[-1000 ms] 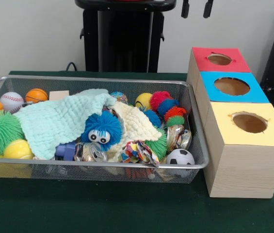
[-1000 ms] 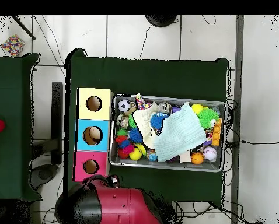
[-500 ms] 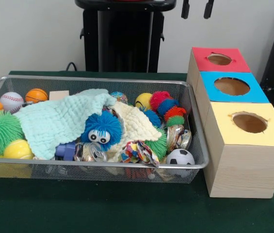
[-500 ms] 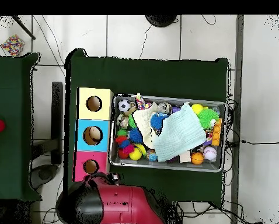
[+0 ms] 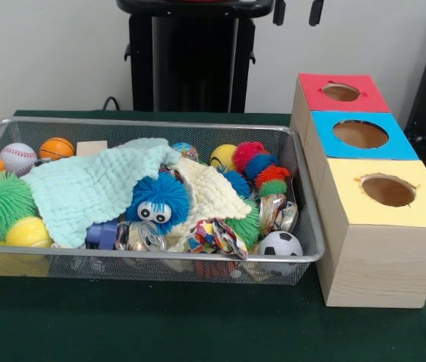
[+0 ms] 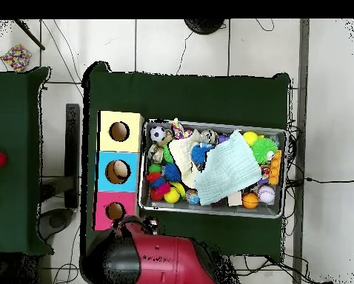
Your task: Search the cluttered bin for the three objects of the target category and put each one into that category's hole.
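Observation:
The silver wire mesh bin [image 5: 152,124] stands on the green table, full of toys; it also shows in the overhead view [image 6: 209,124]. A blue fuzzy puffball with white googly eyes [image 5: 157,200] lies on top in the middle, between two cloths, and shows from overhead [image 6: 202,152]. No brown monkey plush shows. The red-surround hole [image 5: 341,92] tops the far end of the wooden box row [image 6: 115,211]. My gripper [image 5: 298,11] shows only its two dark tips at the top edge, high behind the red hole. The tips stand apart with nothing between them.
The blue-surround hole [image 5: 360,133] and the yellow-surround hole [image 5: 388,190] sit in the same row. A mint cloth [image 5: 92,188] and a cream cloth [image 5: 205,192] cover part of the clutter. A green spiky ball [image 5: 0,204], a soccer ball [image 5: 280,243] and crushed cans [image 5: 145,236] lie around.
The gripper tips have shifted a little to the left in the front view. In the overhead view the arm has swung near the red hole. The bin's contents have not moved.

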`<action>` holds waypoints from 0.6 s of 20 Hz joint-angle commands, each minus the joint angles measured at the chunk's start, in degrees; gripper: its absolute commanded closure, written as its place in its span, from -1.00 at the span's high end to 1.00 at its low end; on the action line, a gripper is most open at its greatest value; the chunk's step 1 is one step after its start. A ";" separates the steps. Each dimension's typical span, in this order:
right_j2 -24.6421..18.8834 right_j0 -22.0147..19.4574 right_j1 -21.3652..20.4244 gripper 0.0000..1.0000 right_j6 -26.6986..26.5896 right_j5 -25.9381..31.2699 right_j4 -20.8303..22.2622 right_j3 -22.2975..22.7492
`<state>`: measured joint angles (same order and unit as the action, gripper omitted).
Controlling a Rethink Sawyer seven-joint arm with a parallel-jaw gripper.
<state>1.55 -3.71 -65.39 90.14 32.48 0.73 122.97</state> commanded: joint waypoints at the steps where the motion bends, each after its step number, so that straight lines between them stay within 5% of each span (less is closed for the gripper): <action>1: -3.59 -3.98 0.38 1.00 2.88 2.22 -1.36 -2.12; 6: -2.45 -2.80 3.58 1.00 5.79 4.89 1.51 -7.28; 12: -4.51 -4.83 6.74 1.00 2.10 1.72 2.43 -9.71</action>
<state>1.35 -6.19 -63.00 90.14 32.48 0.83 118.73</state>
